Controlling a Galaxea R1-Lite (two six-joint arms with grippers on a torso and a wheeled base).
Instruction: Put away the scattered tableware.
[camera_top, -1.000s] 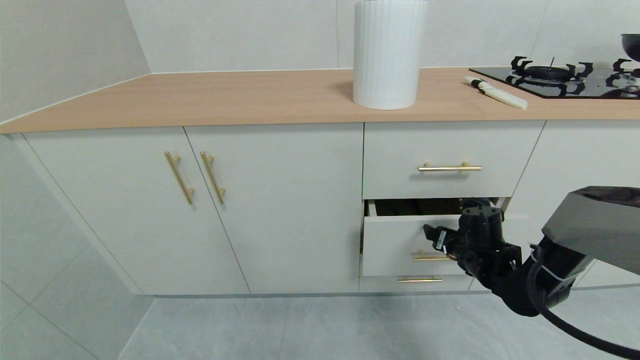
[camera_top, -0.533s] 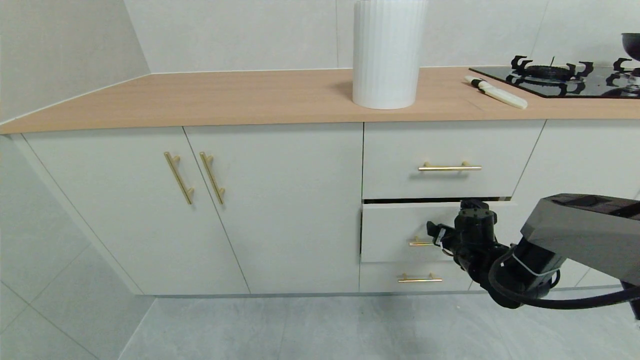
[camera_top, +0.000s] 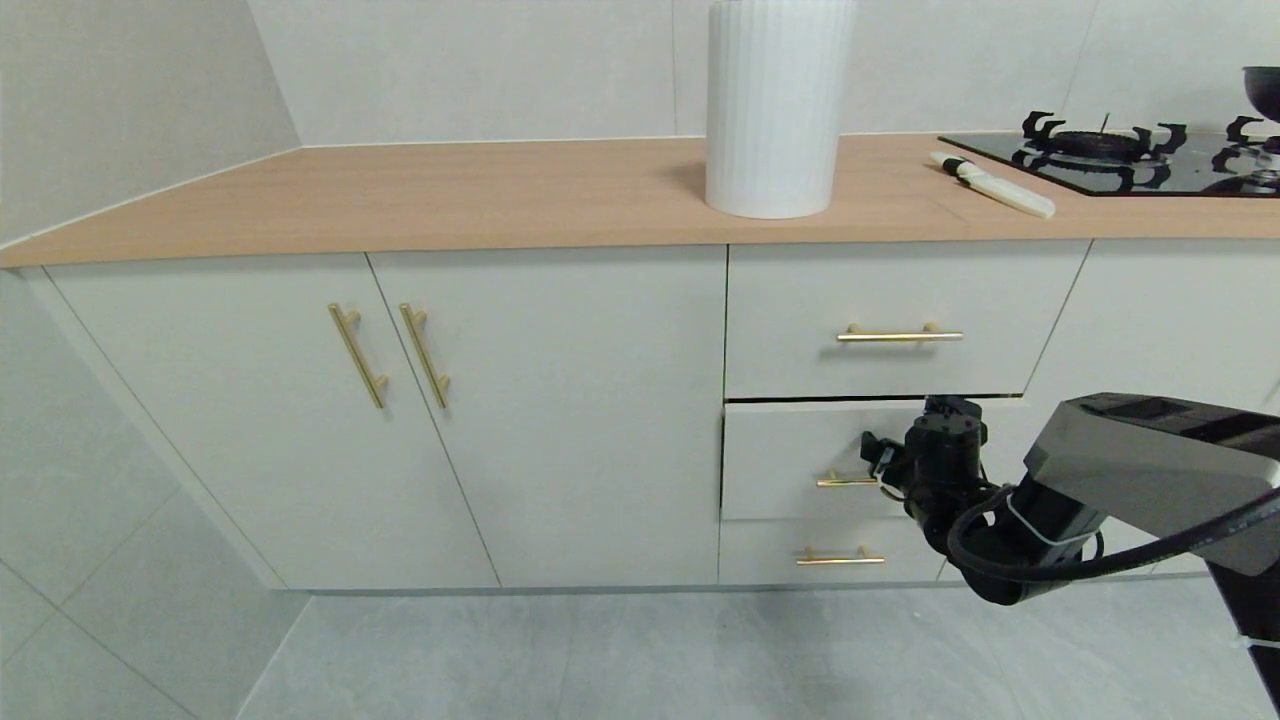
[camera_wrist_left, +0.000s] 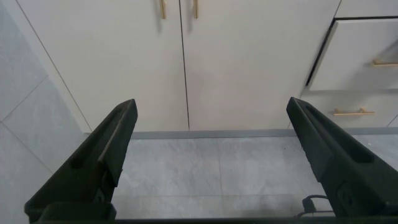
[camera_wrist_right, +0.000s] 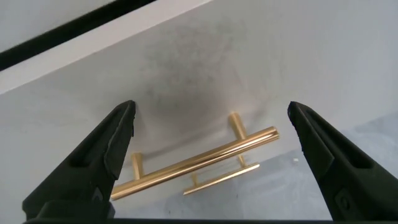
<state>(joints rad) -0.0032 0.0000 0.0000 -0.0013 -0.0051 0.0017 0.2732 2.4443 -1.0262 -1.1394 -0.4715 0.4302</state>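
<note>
A white-handled knife (camera_top: 990, 183) lies on the wooden countertop (camera_top: 450, 200) near the stove. Below it, the middle drawer (camera_top: 790, 455) sits almost flush with the cabinet front, with a thin dark gap along its top and left edge. My right gripper (camera_top: 880, 467) is at the drawer's front by its gold handle (camera_top: 843, 481). In the right wrist view that gripper (camera_wrist_right: 211, 112) is open, facing the drawer front with the handle (camera_wrist_right: 199, 163) ahead of its fingers and nothing held. My left gripper (camera_wrist_left: 211, 106) hangs open and empty above the floor, facing the cabinet doors.
A tall white ribbed container (camera_top: 770, 110) stands on the counter. A black gas hob (camera_top: 1120, 155) is at the right end. Two cabinet doors (camera_top: 400, 400) with gold handles stand shut on the left. Grey tiled floor (camera_top: 600, 660) lies in front.
The middle drawer has gone from clearly pulled out to nearly shut. My right gripper moved in toward the cabinet with the drawer front.
</note>
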